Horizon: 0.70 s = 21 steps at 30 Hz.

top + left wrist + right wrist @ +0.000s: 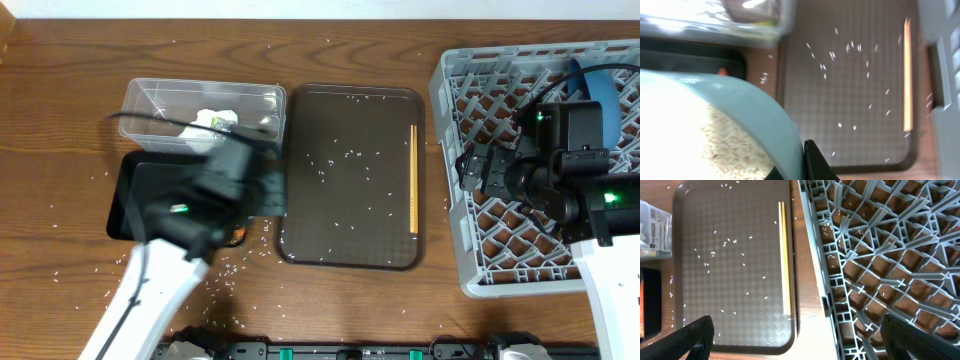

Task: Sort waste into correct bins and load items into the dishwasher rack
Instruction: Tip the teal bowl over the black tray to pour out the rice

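Above the black tray [135, 200], beside the clear tub [150, 100] holding a crumpled white wrapper [213, 120], a light-blue cup [740, 110] filled with white rice [715, 145] is gripped at its rim by the left end effector [797, 165], which is clamped on it. Over the light-grey dishwasher rack [880, 255], where a dark-blue plate [600, 90] is seen at the far right corner, the right end effector [805, 340] is poised with its fingers wide apart. Wooden chopsticks [413, 180] are laid along the right side of the brown serving tray [350, 230], which is strewn with loose rice grains [730, 242]. The yellow-green print on the wrapper [262, 124] in the tub is too small to be read.
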Tool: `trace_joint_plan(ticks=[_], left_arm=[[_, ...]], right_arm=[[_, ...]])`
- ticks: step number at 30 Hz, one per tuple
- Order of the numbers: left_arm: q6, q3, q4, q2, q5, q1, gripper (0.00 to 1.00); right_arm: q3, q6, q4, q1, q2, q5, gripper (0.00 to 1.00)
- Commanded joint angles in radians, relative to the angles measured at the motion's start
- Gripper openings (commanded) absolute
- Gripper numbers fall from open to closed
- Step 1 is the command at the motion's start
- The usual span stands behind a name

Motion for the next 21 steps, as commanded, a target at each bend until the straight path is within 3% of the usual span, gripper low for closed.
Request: trace_joint_plan(ticks=[1, 6, 12, 17, 21], left_arm=[[0.1, -0.024, -0.008, -0.05, 0.308, 0.224, 0.06], [0.29, -0.092, -0.007, -0.027, 0.723, 0.564, 0.06], [0.549, -0.244, 0.084, 0.063, 1.239, 0.832, 0.06], [0.716, -0.371, 0.18, 0.136, 1.487, 0.949, 0.06], [0.837, -0.412, 0.18, 0.18, 1.486, 1.006, 0.06]], right_arm=[[0.005, 0.013, -0.001, 0.0, 0.001, 0.0, 0.99], [0.005, 0.014, 0.0, 0.0, 0.001, 0.0, 0.99], [0.005, 0.014, 0.0, 0.0, 0.001, 0.0, 0.99], [0.005, 0.013, -0.006, 0.0, 0.001, 0.0, 0.99], [0.005, 0.013, -0.008, 0.0, 0.001, 0.0, 0.99]])
